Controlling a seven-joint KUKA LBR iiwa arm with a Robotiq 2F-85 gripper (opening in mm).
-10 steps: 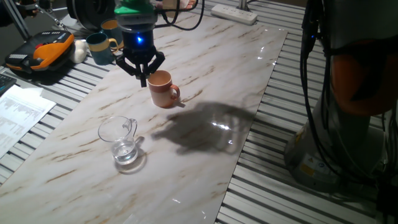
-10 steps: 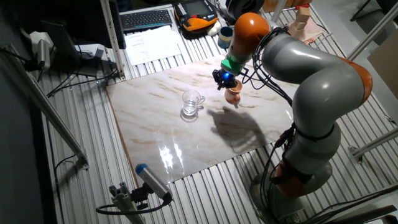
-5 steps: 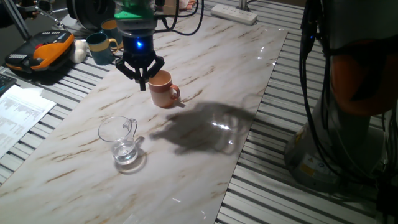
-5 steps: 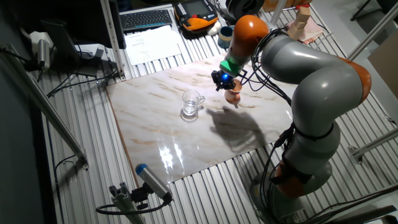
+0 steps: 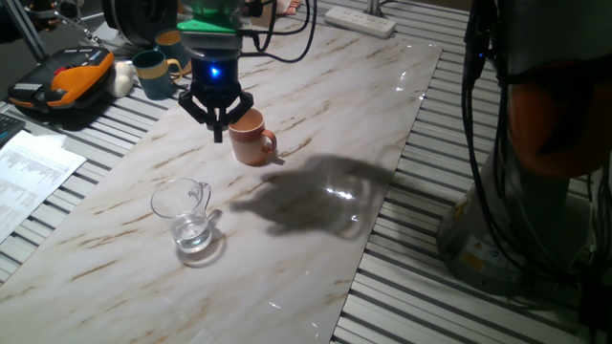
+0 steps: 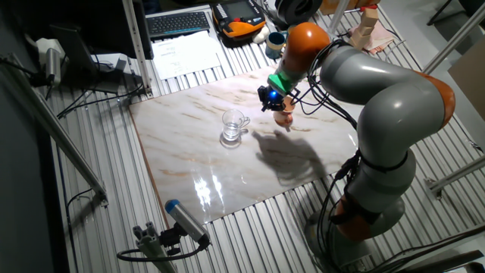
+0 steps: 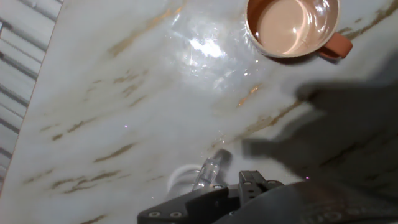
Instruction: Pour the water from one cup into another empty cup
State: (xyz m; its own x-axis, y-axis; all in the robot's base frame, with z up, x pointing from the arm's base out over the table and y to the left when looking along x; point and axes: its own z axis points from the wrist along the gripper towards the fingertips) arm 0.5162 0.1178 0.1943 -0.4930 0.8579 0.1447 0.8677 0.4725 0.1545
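The glass mug point(image 5: 187, 216) stands nearest the camera in the one fixed view, upright on the marble worktop point(image 5: 316, 143), with a little water point(image 5: 193, 235) pooled at its thick base. Its loop handle points toward the right and slightly away, roughly toward the shadowed middle of the slab. Nothing touches it.

Farther back, the terracotta mug point(image 5: 251, 138) stands upright, its handle out to the right. In the hand view it point(image 7: 292, 28) looks empty, only a glossy bare inside showing.

The claw point(image 5: 218, 117) hangs just above and beside the terracotta mug, on the side away from that mug's handle, its fingers shut and holding nothing. In the other fixed view the claw point(image 6: 273, 99) sits likewise over the orange mug point(image 6: 284, 115), with the glass mug point(image 6: 233, 127) well apart from it, toward the open middle of the worktop.

So the relation that matters: the glass lies down and toward the near edge from the claw, clear of the terracotta mug. The claw probably has to travel that way and meet the handle or wall before any pouring.
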